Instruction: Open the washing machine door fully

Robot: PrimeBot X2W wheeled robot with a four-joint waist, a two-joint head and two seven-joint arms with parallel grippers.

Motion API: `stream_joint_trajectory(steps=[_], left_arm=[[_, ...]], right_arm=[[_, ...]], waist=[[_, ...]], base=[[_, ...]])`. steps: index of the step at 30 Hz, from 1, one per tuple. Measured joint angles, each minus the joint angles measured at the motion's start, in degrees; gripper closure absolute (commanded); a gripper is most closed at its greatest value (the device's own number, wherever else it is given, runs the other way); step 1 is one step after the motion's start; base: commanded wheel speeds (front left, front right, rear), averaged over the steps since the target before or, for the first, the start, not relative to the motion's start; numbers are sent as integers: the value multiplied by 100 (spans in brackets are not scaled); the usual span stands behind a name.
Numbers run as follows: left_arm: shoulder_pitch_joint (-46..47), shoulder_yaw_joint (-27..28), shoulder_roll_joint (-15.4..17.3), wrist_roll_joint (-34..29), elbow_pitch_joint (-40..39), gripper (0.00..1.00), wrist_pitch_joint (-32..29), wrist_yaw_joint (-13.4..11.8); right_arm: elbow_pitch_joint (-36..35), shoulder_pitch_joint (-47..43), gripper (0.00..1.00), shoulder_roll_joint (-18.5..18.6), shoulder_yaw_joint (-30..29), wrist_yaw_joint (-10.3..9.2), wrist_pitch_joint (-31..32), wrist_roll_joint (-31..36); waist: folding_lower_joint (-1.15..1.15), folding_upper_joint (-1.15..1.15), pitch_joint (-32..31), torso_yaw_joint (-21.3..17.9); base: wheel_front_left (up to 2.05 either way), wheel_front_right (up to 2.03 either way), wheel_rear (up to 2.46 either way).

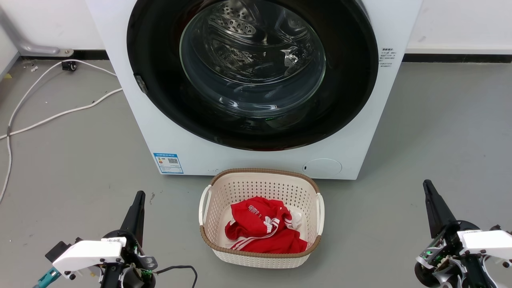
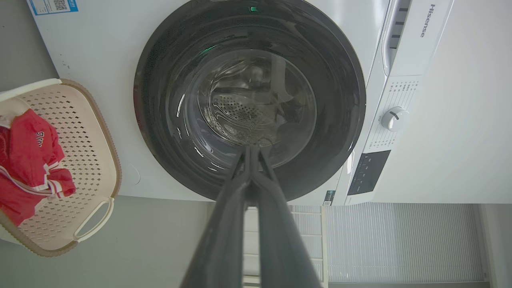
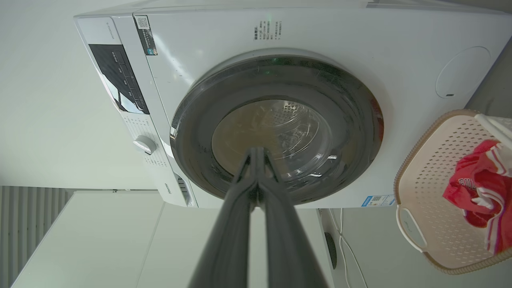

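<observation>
The white washing machine (image 1: 132,104) stands ahead of me on the grey floor. Its round glossy black door (image 1: 344,80) lies flat against the front, and the steel drum shows through the glass bowl at its centre. The door (image 2: 160,120) faces the left wrist camera, and the door (image 3: 192,136) also faces the right wrist camera. My left gripper (image 1: 139,196) hangs low at the left, fingers pressed together, well short of the machine. My right gripper (image 1: 427,185) hangs low at the right, also shut and holding nothing. Both grippers (image 2: 250,149) (image 3: 258,149) are far from the door.
A cream perforated laundry basket (image 1: 212,236) with red clothing (image 1: 260,228) sits on the floor just in front of the machine, between my arms. White cables (image 1: 60,114) trail over the floor at the left. A white wall runs behind the machine.
</observation>
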State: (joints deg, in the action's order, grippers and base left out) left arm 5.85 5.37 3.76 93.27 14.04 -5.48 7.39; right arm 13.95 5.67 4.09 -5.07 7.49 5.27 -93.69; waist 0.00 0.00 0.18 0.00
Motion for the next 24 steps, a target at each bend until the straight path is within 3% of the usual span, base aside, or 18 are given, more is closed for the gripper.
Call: stream_joint_trajectory(steps=[5,6,24], left_arm=[[1,9,-5,-3,0,100,-9,0],[-8,8,-8,-9,16,0,-7,-1],[-183,-265,-62,-404,-259,0,441,-23]], right_arm=[[1,1,100,-10,-8,0,8,15],[14,-10,0,-13,-5,1,5,14],[-221,-299,0,-58,224,-1,-434,313]], waist=[[0,0,0,0],[0,0,0,0],[0,0,4,10]], base=[[0,0,0],[0,0,0],[0,0,0]])
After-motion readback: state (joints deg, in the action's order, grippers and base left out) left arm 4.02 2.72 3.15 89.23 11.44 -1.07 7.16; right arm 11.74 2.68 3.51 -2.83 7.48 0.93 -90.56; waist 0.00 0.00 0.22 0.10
